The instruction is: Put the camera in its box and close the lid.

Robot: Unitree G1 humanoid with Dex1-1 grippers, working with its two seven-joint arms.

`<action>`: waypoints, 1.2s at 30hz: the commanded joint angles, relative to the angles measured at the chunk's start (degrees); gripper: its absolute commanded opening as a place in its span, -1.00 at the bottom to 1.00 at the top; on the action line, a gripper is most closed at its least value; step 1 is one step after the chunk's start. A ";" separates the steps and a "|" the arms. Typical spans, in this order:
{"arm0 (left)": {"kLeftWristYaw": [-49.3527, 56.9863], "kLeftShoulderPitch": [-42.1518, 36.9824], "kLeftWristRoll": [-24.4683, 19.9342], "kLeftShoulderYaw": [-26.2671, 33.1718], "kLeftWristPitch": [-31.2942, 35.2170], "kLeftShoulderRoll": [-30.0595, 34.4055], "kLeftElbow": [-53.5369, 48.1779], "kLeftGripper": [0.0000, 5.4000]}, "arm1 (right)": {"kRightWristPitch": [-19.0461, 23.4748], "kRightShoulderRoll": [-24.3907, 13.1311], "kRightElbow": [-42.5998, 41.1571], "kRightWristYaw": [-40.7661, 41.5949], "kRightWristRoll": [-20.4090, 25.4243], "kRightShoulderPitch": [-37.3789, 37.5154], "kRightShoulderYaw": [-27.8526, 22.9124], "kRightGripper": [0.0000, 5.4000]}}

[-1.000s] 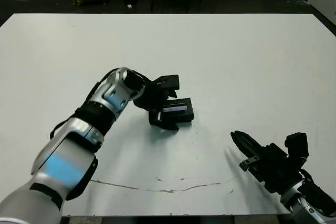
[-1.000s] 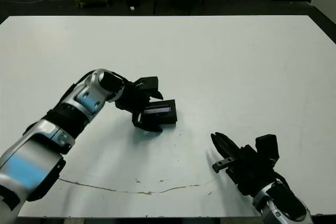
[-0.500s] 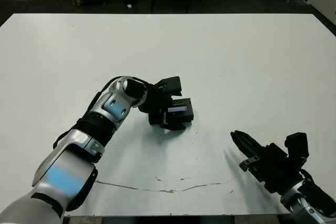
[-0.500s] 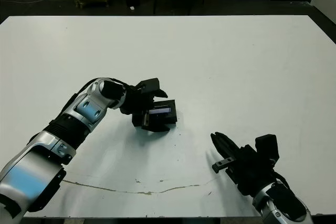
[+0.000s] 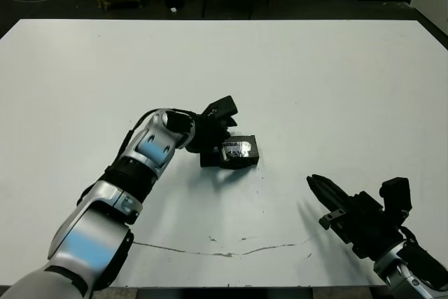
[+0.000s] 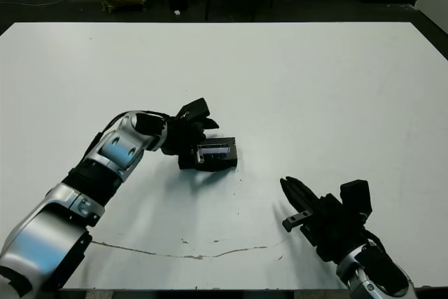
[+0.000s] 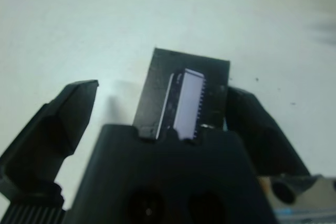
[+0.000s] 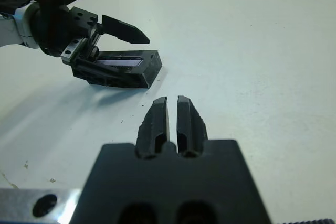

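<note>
The box (image 5: 236,152) is seen near the middle of the white table (image 5: 336,82), with the lid (image 8: 123,61) seated flat on it, its glossy window strip facing up. The camera cannot be seen; it is judged to be inside, under the lid. The left gripper (image 5: 225,136) is placed at the box's left end, its fingers (image 7: 58,124) spread wide to either side of the box rather than clamped on it; in the left wrist view a gap is visible between one finger and the box, while the other finger lies close against its side. Compared with half a second earlier, the gripper has been turned and shifted slightly sideways at the box, and the box now sits squarer and flatter on the table. This suggests that the lid has been pressed home and that the closing step is at or near its end. The right gripper (image 8: 171,121) is held well apart, near the table's front edge, its fingers pressed together on nothing.
</note>
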 commanded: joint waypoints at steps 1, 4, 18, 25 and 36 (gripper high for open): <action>0.24 5.21 0.52 -2.44 4.62 -1.04 2.84 0.99 | 0.12 0.13 0.98 0.09 0.37 0.34 -0.07 -1.00; 0.58 5.39 0.00 -2.31 5.77 -1.25 2.84 0.99 | 0.38 0.20 0.73 -0.13 0.78 0.28 -0.09 -1.00; 1.09 4.85 -3.47 0.59 6.28 -0.30 1.86 0.99 | -0.12 0.08 1.31 -0.25 0.15 -0.20 0.12 -1.00; 1.09 5.56 -5.19 2.42 6.98 2.42 -3.19 0.99 | 1.81 -0.94 -0.28 -1.66 -1.02 -0.57 0.15 -1.00; -0.01 5.00 -9.36 5.46 7.28 5.40 -10.61 0.99 | 1.46 -0.51 1.25 -0.64 -0.15 -1.38 0.22 -1.00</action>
